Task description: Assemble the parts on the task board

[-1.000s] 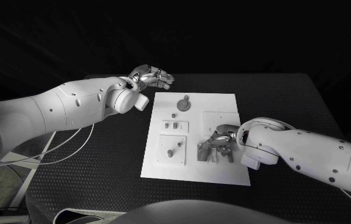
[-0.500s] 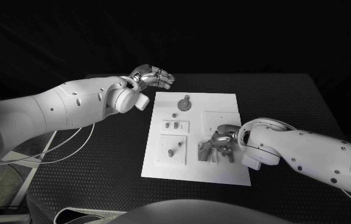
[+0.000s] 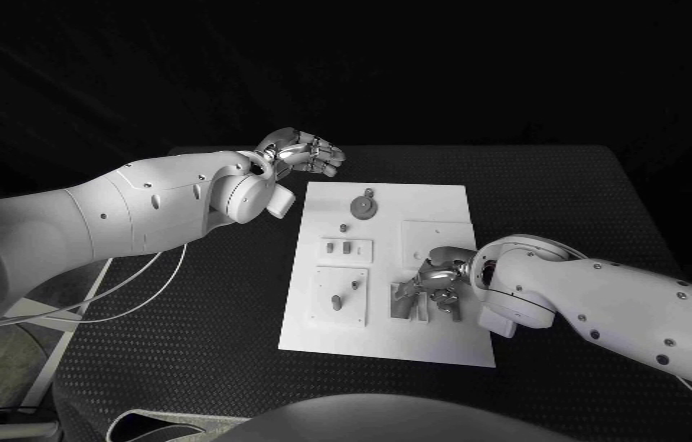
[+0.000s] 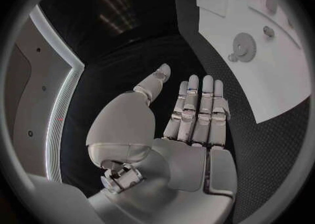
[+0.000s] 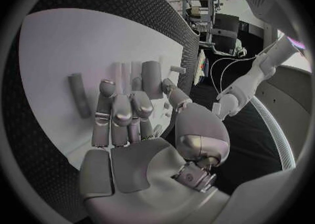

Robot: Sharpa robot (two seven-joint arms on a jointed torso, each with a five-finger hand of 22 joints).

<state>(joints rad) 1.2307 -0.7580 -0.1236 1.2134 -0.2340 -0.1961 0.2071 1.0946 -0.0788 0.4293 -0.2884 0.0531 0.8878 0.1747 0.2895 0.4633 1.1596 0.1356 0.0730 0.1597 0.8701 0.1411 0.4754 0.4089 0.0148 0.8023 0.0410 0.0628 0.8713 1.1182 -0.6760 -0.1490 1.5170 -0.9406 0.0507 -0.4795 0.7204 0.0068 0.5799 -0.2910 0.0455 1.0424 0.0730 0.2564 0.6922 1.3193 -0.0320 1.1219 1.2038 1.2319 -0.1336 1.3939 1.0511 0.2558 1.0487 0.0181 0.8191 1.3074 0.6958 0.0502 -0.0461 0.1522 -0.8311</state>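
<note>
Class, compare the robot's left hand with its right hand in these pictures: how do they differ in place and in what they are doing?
1. The left hand is off the task board, above the black table beyond its far left corner; the right hand is over the board's near right part.
2. The left hand holds nothing, fingers straight; the right hand's fingers curl down among the parts.

Both are silver hands on white arms.

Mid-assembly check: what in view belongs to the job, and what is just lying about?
Job: task board, grey gear part, grey parts under the right robot hand.
Lying about: cables beside the table; left robot hand idle off the board.
</note>
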